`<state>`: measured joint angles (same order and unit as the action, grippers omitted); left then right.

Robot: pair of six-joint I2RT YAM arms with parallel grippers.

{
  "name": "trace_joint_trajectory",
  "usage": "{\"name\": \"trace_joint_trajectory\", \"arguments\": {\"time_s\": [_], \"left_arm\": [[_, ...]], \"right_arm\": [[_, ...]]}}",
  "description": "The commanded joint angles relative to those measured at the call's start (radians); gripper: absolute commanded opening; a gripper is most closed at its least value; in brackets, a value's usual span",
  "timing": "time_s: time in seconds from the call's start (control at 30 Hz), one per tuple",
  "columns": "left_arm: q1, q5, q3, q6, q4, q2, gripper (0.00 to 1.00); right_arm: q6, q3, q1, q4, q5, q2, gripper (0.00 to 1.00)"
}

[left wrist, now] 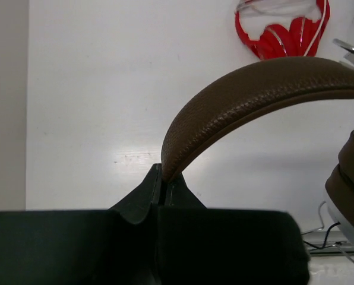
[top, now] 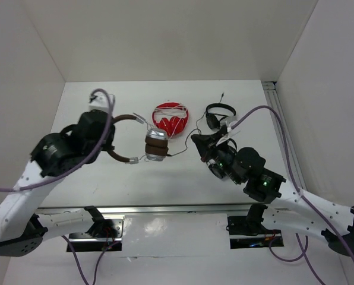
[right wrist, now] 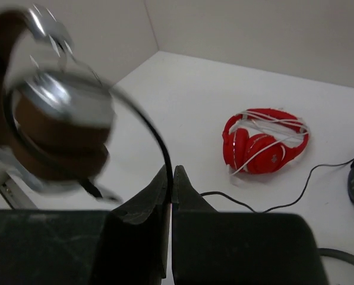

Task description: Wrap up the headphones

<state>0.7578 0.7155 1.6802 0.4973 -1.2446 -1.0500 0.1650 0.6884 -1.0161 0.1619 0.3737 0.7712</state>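
The headphones point(top: 156, 144), with a brown headband, brown pads and silver cups, are held off the white floor between the two arms. My left gripper point(top: 110, 141) is shut on the brown headband point(left wrist: 254, 89), which is pinched at its fingertips point(left wrist: 164, 177); an ear pad point(left wrist: 350, 178) shows at the right edge of that view. My right gripper point(top: 198, 142) is shut on the thin dark cable point(right wrist: 148, 127), which arcs from the blurred earcups point(right wrist: 58, 119) down between its fingertips point(right wrist: 171, 178).
The red headphones with the white cord point(top: 170, 119) lie behind, also in the right wrist view point(right wrist: 266, 142). A small black pair point(top: 217, 114) lies to the back right. A dark cable point(right wrist: 284, 202) trails on the floor. White walls enclose the left, back and right sides.
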Motion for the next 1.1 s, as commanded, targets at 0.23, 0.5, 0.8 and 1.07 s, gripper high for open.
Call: {"name": "trace_joint_trajectory", "arguments": {"time_s": [0.23,0.5,0.8,1.07], "left_arm": [[0.164,-0.105,-0.273,-0.269,0.326,0.002,0.0],[0.399,-0.264,-0.309,-0.347,0.347,-0.068,0.0],[0.42,-0.284,-0.289,-0.365,0.338,-0.14,0.0],[0.42,-0.232,-0.28,-0.356,0.329,-0.151,0.0]], "right_arm": [[-0.091,0.342,-0.033,-0.481,0.068,0.074,0.0],[-0.133,0.416,-0.042,-0.579,-0.07,0.141,0.0],[-0.111,0.382,-0.093,-0.567,-0.107,0.152,0.0],[-0.091,0.329,-0.093,-0.567,-0.147,0.152,0.0]]}}
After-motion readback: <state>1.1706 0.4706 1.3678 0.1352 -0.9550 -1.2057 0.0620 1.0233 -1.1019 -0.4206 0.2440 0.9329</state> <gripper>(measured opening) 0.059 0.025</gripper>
